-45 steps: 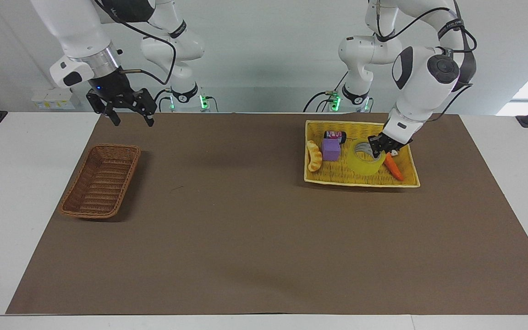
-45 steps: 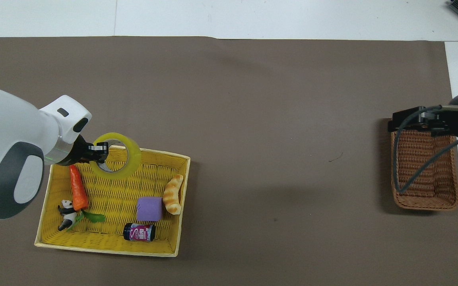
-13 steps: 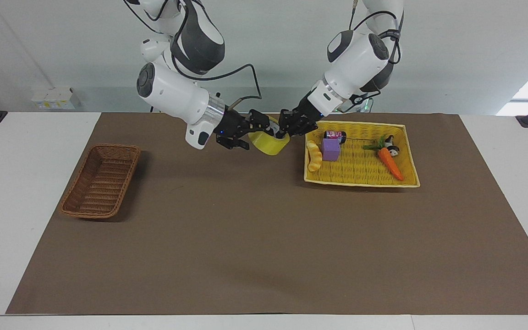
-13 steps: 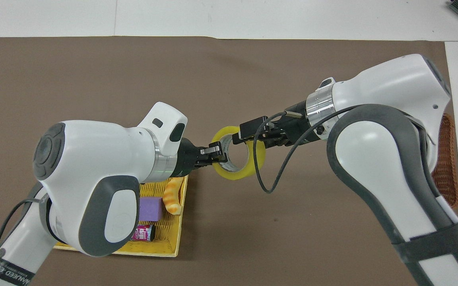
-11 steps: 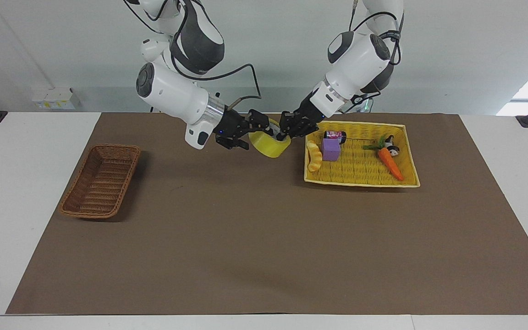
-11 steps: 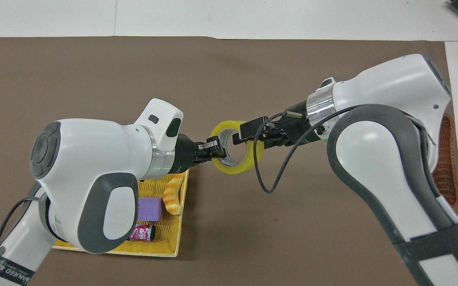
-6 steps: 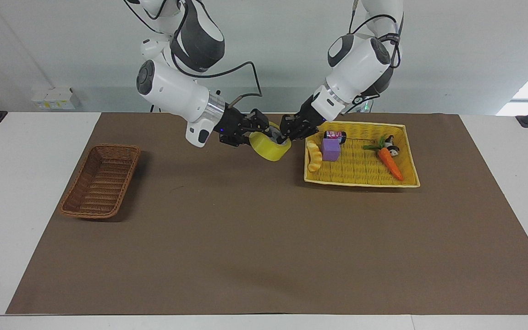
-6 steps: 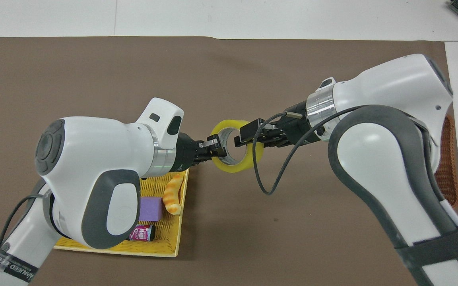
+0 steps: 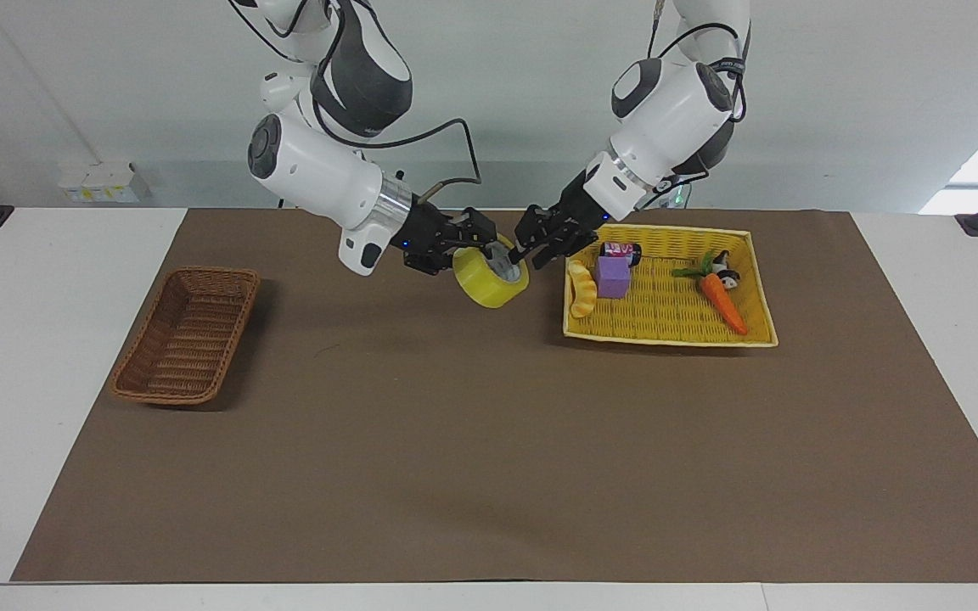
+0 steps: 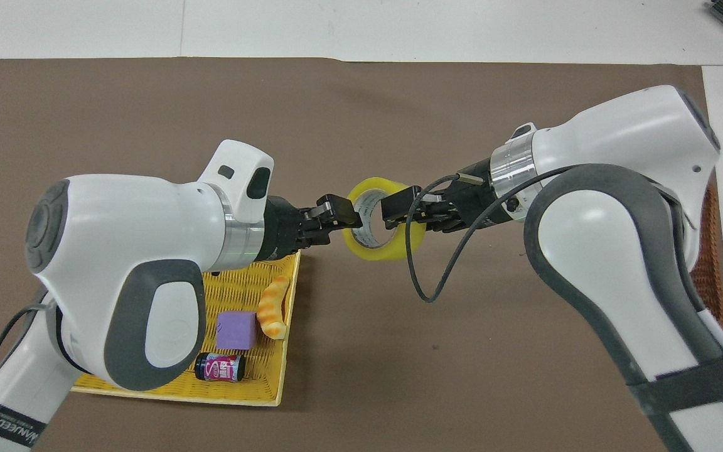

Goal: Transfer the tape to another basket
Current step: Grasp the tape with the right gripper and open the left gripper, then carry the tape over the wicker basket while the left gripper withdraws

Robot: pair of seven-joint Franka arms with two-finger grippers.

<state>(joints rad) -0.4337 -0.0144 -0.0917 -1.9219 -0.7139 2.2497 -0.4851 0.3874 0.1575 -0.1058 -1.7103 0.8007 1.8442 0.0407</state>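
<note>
The yellow tape roll (image 9: 489, 288) hangs tilted in the air over the brown mat, between the two baskets. My right gripper (image 9: 482, 246) is closing on its rim; it also shows in the overhead view (image 10: 399, 210) with one finger inside the roll (image 10: 381, 248). My left gripper (image 9: 536, 248) is open right beside the roll, toward the yellow basket, and shows in the overhead view (image 10: 339, 216) too. The brown wicker basket (image 9: 186, 335) stands empty at the right arm's end of the table. In the overhead view only a sliver of it (image 10: 706, 251) shows past the right arm.
The yellow basket (image 9: 667, 335) at the left arm's end holds a bread toy (image 9: 581, 288), a purple block (image 9: 613, 276), a small can (image 9: 619, 249), a carrot (image 9: 722, 301) and a panda figure (image 9: 727, 276). A brown mat (image 9: 455, 441) covers the table.
My left arm carried the tape out of the yellow basket to the middle, and my right gripper is closing on it. Now the left gripper has opened and the roll tilts toward the right arm.
</note>
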